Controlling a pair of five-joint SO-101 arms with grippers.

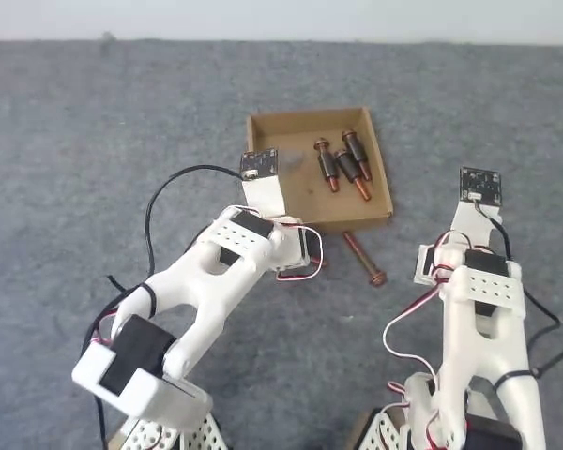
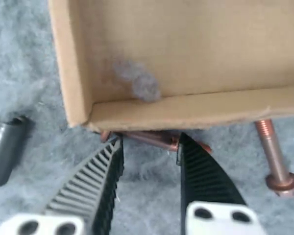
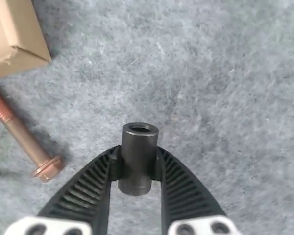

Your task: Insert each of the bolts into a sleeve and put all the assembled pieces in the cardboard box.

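**Entry 1.** We list the right hand point(image 3: 137, 155), closed narrowly on a black cylindrical metal sleeve point(image 3: 139, 139). The sleeve lies roughly level between the hand's ribbed black fingers point(image 3: 88, 191), above the grey carpet-like surface point(image 3: 225, 73).

**Entry 2.** We list a long copper-coloured flanged bolt point(image 3: 19, 139), loose on the surface. It lies near one corner of the shallow brown cardboard box point(image 3: 14, 44), with its head end nearer the arms.

**Entry 3.** We list the left hand point(image 2: 149, 142), partly open and holding nothing. Its fingertips sit on either side of a second copper bolt point(image 2: 149, 139), which lies along the outside of the box's near wall. We cannot tell whether the tips touch it.

**Entry 4.** We list a second dark sleeve point(image 2: 5, 152), lying on its side on the surface. It is near another box corner and apart from the left hand.

**Entry 5.** Farthest off, inside the box, we list several sleeved bolts point(image 1: 327, 167). Each has a dark sleeve around a copper shank, and they lie close together towards one side of the box floor.
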